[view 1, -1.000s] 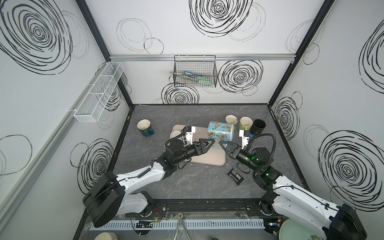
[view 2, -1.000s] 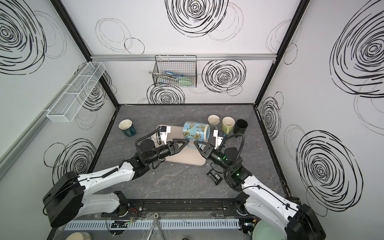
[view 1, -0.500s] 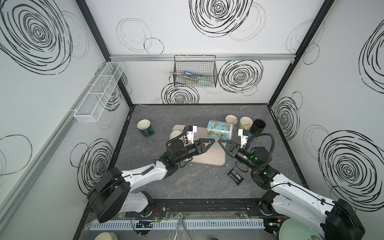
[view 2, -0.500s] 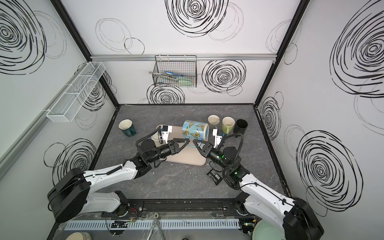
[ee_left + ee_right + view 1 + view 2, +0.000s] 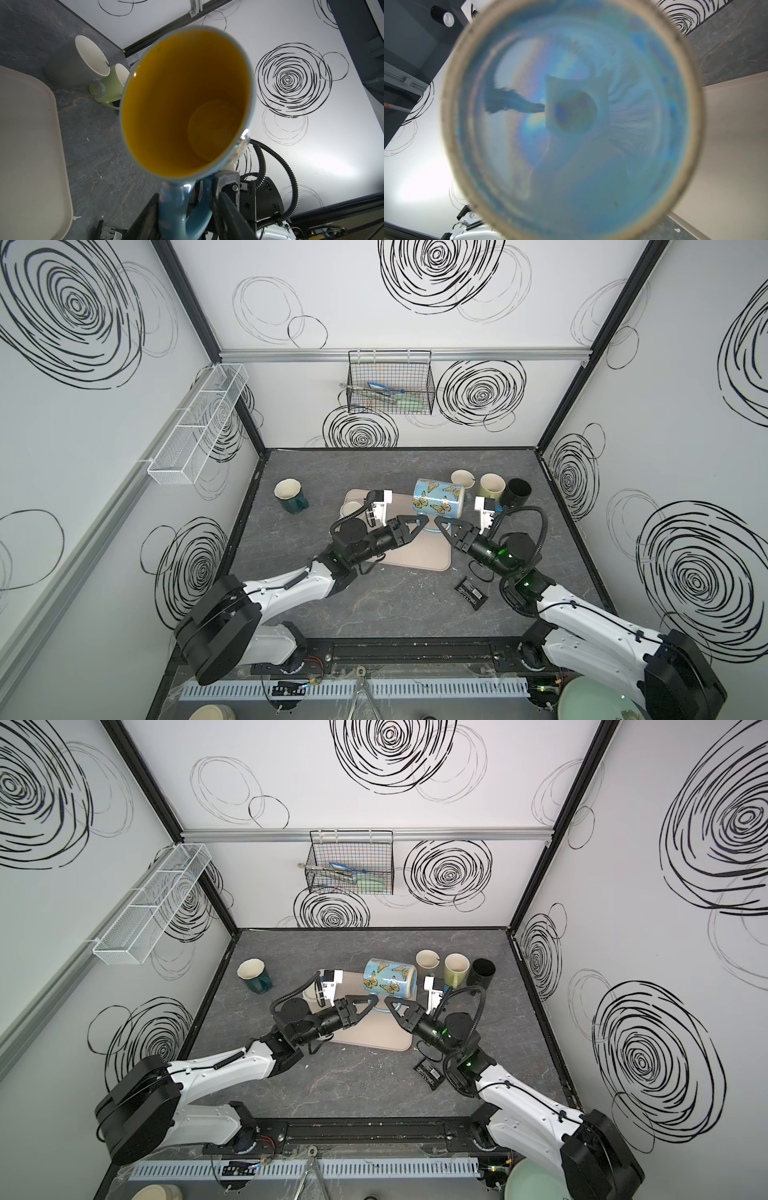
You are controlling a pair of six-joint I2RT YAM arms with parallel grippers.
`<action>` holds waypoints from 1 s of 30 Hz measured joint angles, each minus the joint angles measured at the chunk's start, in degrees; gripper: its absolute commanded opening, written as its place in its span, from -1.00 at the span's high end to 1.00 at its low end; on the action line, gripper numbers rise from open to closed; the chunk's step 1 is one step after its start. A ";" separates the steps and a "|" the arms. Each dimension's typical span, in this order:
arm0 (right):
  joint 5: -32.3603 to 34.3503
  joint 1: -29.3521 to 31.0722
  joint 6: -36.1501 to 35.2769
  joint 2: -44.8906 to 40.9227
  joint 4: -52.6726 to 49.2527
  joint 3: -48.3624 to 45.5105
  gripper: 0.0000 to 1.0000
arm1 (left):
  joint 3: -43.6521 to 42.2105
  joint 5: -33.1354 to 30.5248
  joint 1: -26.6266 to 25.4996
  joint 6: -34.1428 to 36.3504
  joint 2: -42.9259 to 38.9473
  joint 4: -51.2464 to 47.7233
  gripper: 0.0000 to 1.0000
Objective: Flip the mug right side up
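Counter [image 5: 374, 614] in grey marbling, swirl-marked white walls [image 5: 353, 294], butterfly mug [image 5: 438, 497] aloft over beige tray [image 5: 424, 558], long axis level, mouth towards left hand [image 5: 423, 523], base towards right hand [image 5: 439, 523], right clamped on its handle [image 5: 182, 207], left still closing around it

A lab robot cell. White walls [image 5: 345, 290] with scribbled black spirals [image 5: 482, 394] and black frame posts [image 5: 592, 348] box in a grey tabletop [image 5: 374, 605].

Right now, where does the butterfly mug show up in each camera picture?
In a top view: the butterfly mug lies on its side at the centre, just beyond where the two arms meet.
In a top view: the same spot.
Left wrist view: its yellow inside fills the middle.
Right wrist view: its blurred blue base fills nearly everything.
Shared landmark: the beige tray, seen in all four.
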 measured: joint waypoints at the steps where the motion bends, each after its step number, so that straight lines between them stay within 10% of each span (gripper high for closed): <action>1: -0.09 0.00 0.17 0.31 0.35 0.00 1.00 | 0.07 0.00 0.00 -0.07 0.17 0.20 0.05; 14: -1.27 0.52 -0.52 2.29 1.14 0.76 1.00 | 1.33 -0.15 0.04 -3.58 3.85 2.78 0.71; 30: -0.48 0.46 -2.16 1.55 0.22 2.01 1.00 | 2.38 -0.11 0.02 -3.02 4.33 4.66 1.00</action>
